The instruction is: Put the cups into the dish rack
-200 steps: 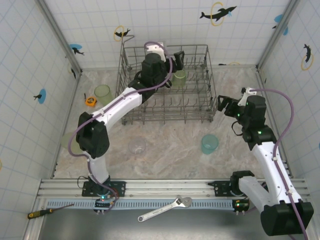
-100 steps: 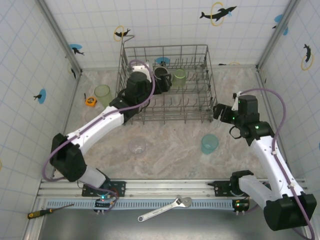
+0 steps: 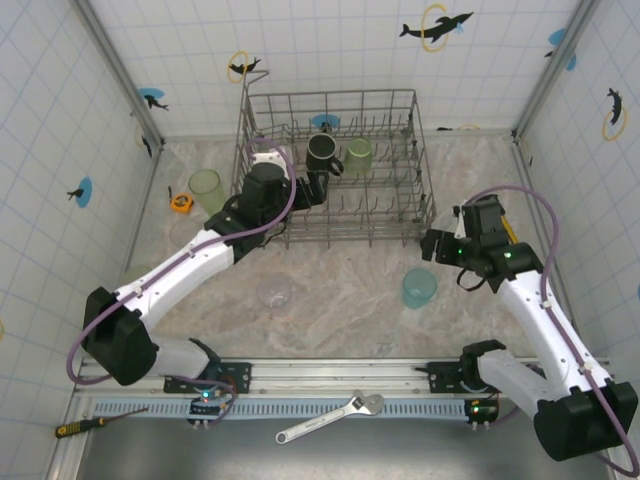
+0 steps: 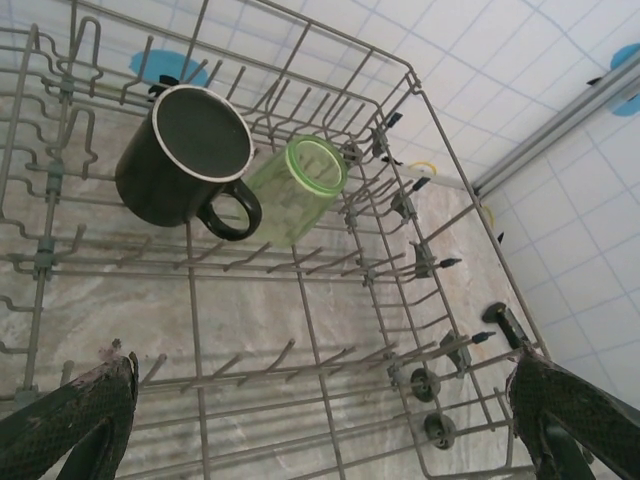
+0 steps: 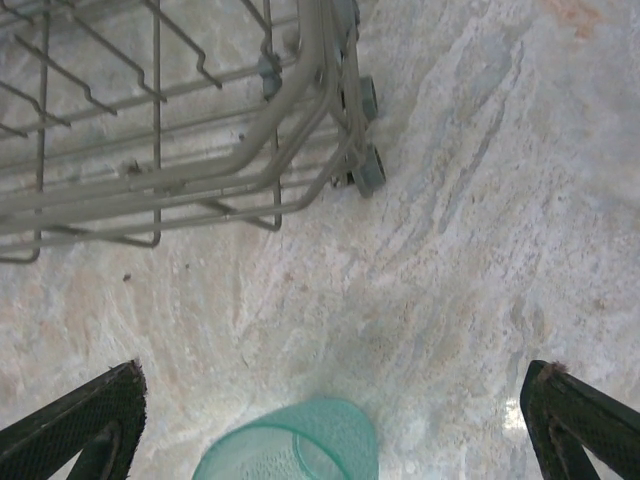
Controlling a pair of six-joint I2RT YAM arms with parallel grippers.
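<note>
Marbled counter between tiled walls. Teal cup upright, just on near side of right claw, wide open and empty. Left claw, wide too, farther off over rack.

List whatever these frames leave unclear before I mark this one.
- Right wrist view: teal cup cut off by the bottom edge; its base is unseen.
- Top view: clear cup too small and see-through to tell upright from tipped.
- Top view: dish rack near-left corner hidden under the left arm.
- Left wrist view: left fingers cropped at the corners.
</note>
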